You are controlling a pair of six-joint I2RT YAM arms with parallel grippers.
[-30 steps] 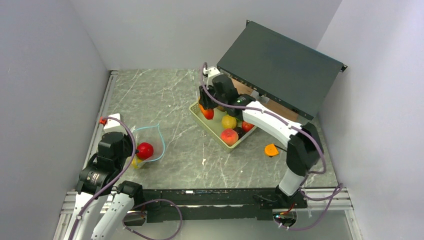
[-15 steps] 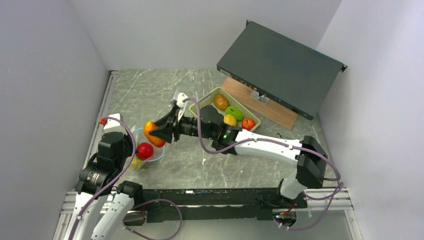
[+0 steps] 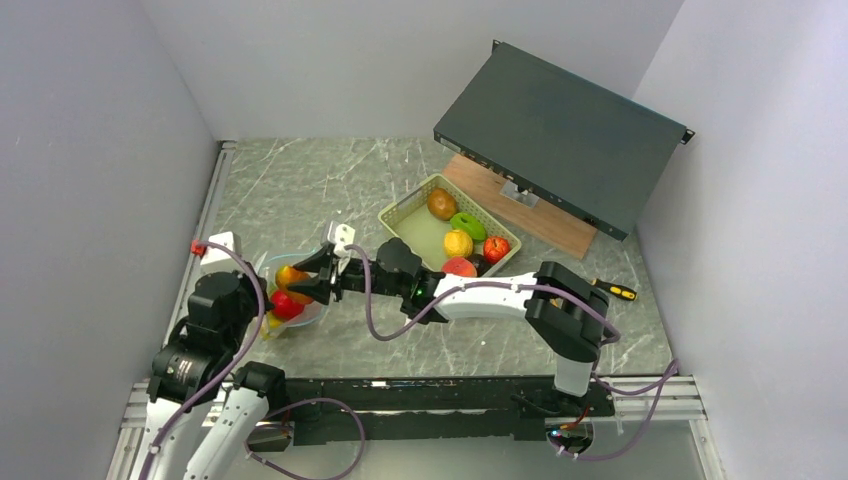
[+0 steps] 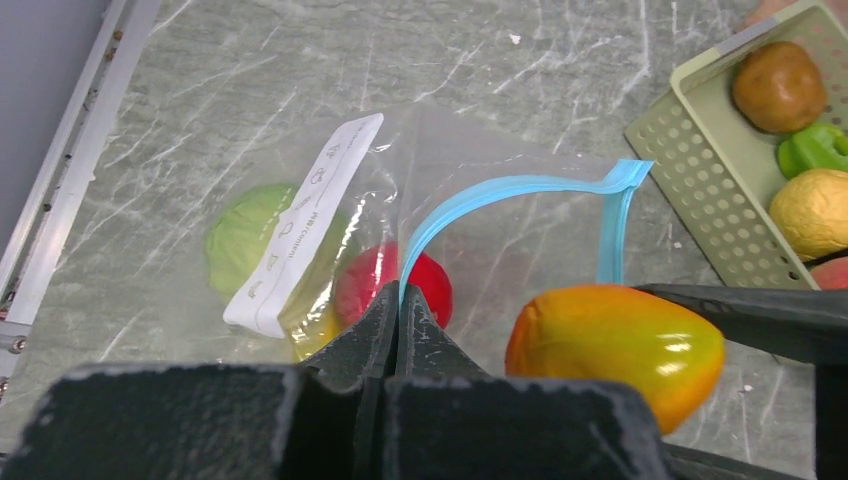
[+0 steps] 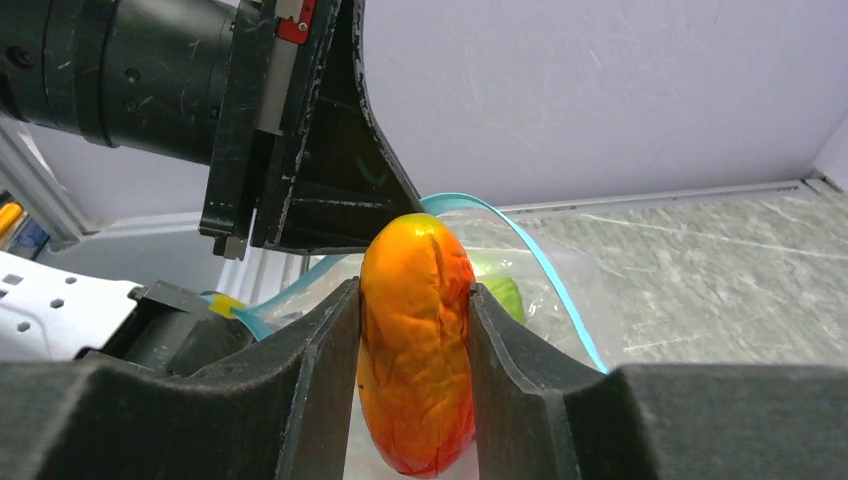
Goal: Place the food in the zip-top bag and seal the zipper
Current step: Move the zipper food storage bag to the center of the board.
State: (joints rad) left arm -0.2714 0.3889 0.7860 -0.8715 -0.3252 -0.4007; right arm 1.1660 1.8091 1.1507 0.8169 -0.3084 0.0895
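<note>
Your clear, floppy zip-top bag [image 4: 520,250] lies on the table's [image 3: 330,190] left, teal zipper [image 4: 500,188] pinched tight in your left gripper [image 4: 400,300]. Your right gripper [image 5: 412,300] clamps a glossy orange-yellow fruit [image 5: 415,400] at its mouth; a red fruit [image 4: 432,285] sits inside.

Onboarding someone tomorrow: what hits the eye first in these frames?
An orange fruit clamped in the right jaws, at the bag mouth. The left jaws pinch the teal zipper; a red piece and a green one lie inside. The basket to the right holds more.
</note>
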